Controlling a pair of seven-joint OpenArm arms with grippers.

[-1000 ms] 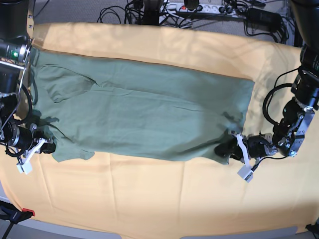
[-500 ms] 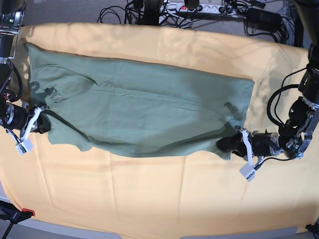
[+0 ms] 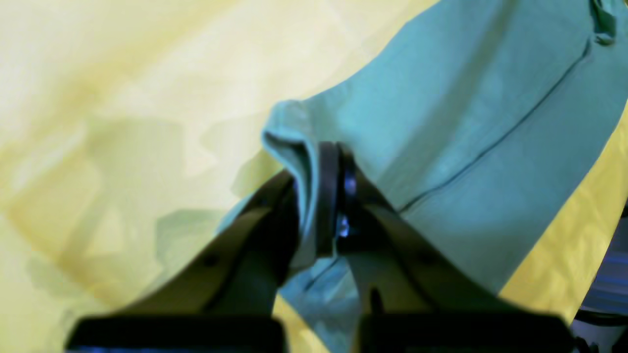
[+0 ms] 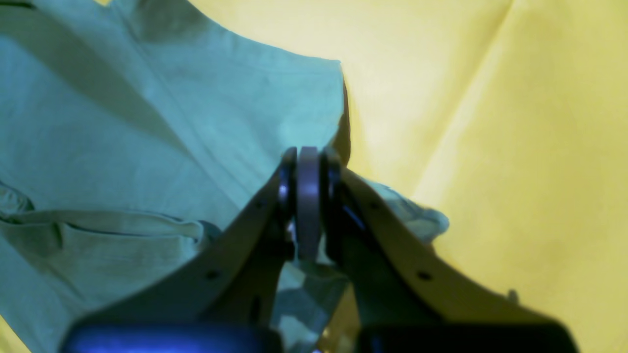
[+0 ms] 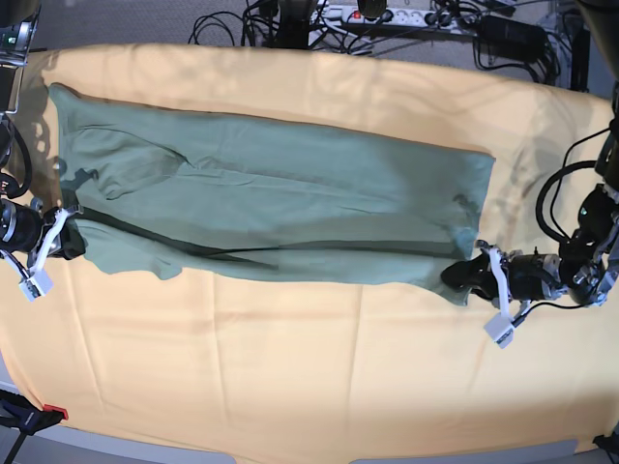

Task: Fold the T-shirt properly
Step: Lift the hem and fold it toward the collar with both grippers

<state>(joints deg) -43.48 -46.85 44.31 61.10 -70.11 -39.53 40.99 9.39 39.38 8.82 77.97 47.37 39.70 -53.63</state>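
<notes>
The sage-green T-shirt (image 5: 290, 193) lies lengthwise across the yellow-orange table cloth (image 5: 309, 377). A dark fold shadow runs along its near side. My left gripper (image 5: 464, 275) is at the shirt's near right corner, shut on the fabric. In the left wrist view (image 3: 326, 166) a fold of shirt (image 3: 466, 98) is pinched between the fingers. My right gripper (image 5: 73, 242) is at the shirt's near left end, shut on the fabric. In the right wrist view (image 4: 308, 171) the shirt (image 4: 147, 122) hangs from the closed jaws.
Cables and a power strip (image 5: 387, 14) lie behind the table's far edge. A red clamp (image 5: 50, 414) sits at the front left corner. Bare yellow cloth shows in the left wrist view (image 3: 122, 98) and the right wrist view (image 4: 490, 122).
Both grippers have lifted the shirt's near edge and drawn it outward and toward the far side. The edge now lies straighter and tauter, and a fold shadow has appeared along it.
</notes>
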